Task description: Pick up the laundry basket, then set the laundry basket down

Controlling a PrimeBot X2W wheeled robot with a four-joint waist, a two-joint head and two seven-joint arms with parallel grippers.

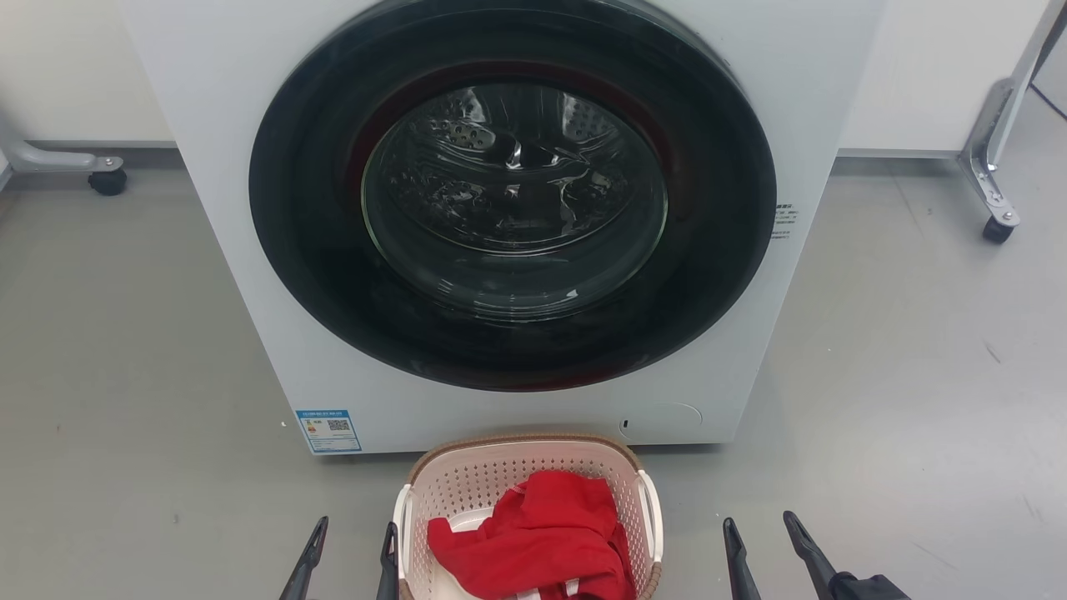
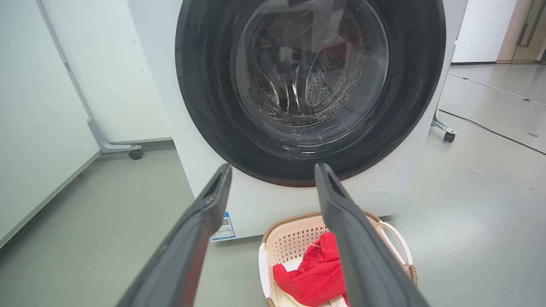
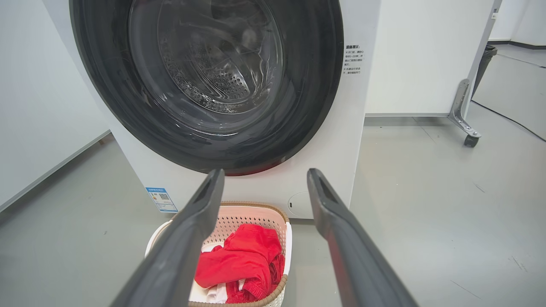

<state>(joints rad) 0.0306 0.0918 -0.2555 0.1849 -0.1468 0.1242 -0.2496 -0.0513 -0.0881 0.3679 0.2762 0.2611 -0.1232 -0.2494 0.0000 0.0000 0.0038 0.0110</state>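
Floor [image 1: 125,350] grey | laundry basket [image 1: 475,479] by washer [image 1: 217,125] | left claw [image 1: 356,525], right claw [image 1: 758,519] spread, empty | left-wrist: cable [image 2: 490,128]

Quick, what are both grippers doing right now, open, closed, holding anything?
Left gripper: open, holding nothing, beside the laundry basket.
Right gripper: open, holding nothing.

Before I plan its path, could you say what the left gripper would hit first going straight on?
Probably the washer door: the open left gripper aims at its lower rim, with the basket lower and off to its right, though depth is unclear.
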